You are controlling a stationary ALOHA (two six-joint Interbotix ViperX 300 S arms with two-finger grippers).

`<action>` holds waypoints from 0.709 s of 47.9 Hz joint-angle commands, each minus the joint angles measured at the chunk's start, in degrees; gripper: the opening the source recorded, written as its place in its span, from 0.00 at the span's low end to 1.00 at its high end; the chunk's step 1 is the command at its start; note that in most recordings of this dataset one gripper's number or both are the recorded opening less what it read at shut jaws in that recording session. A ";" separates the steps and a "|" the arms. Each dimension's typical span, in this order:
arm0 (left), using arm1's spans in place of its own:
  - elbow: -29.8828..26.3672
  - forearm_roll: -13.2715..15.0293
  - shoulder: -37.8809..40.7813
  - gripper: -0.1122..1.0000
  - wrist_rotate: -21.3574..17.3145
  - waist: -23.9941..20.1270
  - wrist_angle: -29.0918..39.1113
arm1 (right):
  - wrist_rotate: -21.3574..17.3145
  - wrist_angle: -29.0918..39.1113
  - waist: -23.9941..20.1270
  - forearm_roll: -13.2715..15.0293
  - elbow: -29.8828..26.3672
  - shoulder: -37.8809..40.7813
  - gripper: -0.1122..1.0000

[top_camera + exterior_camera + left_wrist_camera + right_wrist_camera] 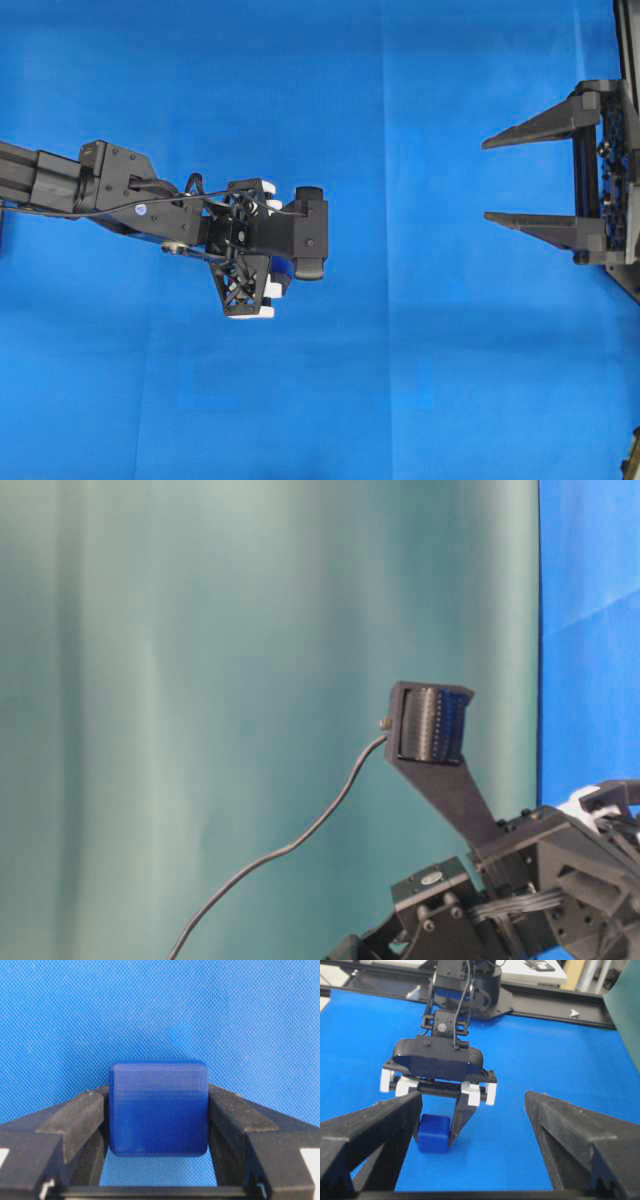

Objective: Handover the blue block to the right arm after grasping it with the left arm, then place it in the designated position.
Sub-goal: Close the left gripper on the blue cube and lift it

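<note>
Left end effector (pixel 158 1110) has its fingers snug on both sides of the blue block (pixel 158 1107), w/ the block down on the surface (pixel 420 380). Right end effector (pixel 505 180) gapes wide, empty, well off to the right, so lefty's way nearer.
</note>
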State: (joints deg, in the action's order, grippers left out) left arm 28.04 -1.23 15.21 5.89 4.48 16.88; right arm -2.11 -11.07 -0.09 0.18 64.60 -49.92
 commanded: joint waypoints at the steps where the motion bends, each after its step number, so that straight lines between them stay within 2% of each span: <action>1: -0.79 -0.18 -0.88 0.54 0.09 -0.18 0.09 | 0.09 -0.62 0.09 0.00 -1.58 0.35 0.98; 21: -1.14 -0.18 -2.11 0.54 0.26 -0.18 1.49 | 0.09 -0.62 0.09 0.00 -1.67 0.35 0.98; 34: -2.99 -0.18 -8.00 0.54 0.35 -0.18 9.23 | 0.09 -0.62 0.09 0.00 -1.67 0.35 0.98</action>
State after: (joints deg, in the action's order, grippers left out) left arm 26.72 -1.23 11.16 6.24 4.48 24.35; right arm -2.11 -11.07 -0.09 0.18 64.51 -49.75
